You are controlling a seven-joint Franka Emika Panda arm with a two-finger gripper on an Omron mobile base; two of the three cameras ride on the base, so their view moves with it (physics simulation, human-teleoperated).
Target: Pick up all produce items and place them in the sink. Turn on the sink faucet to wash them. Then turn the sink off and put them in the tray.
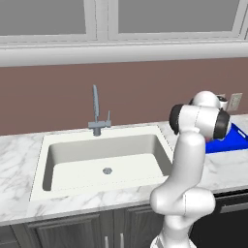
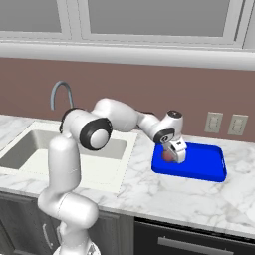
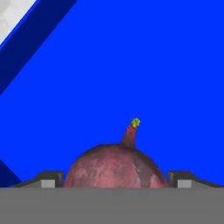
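Note:
The produce item [image 3: 116, 168], a dark red-maroon round vegetable with a short stem and a green tip, sits between my gripper's [image 3: 116, 179] two fingertips in the hand view, and both tips press against its sides. From the right base view my gripper [image 2: 174, 153] reaches low into the left end of the bright blue tray [image 2: 204, 167], with the produce item [image 2: 168, 156] just over the tray floor. Whether it rests on the floor I cannot tell. The off-white sink [image 1: 63, 150] holds nothing, and no water runs from the grey sink faucet [image 1: 96, 109].
The tray's raised rim [image 3: 30, 43] runs close on the left in the hand view. Two wall outlets [image 2: 224, 123] sit on the backsplash behind the tray. Marble counter [image 2: 164, 194] stretches in front of the tray, and dark cabinets stand below it.

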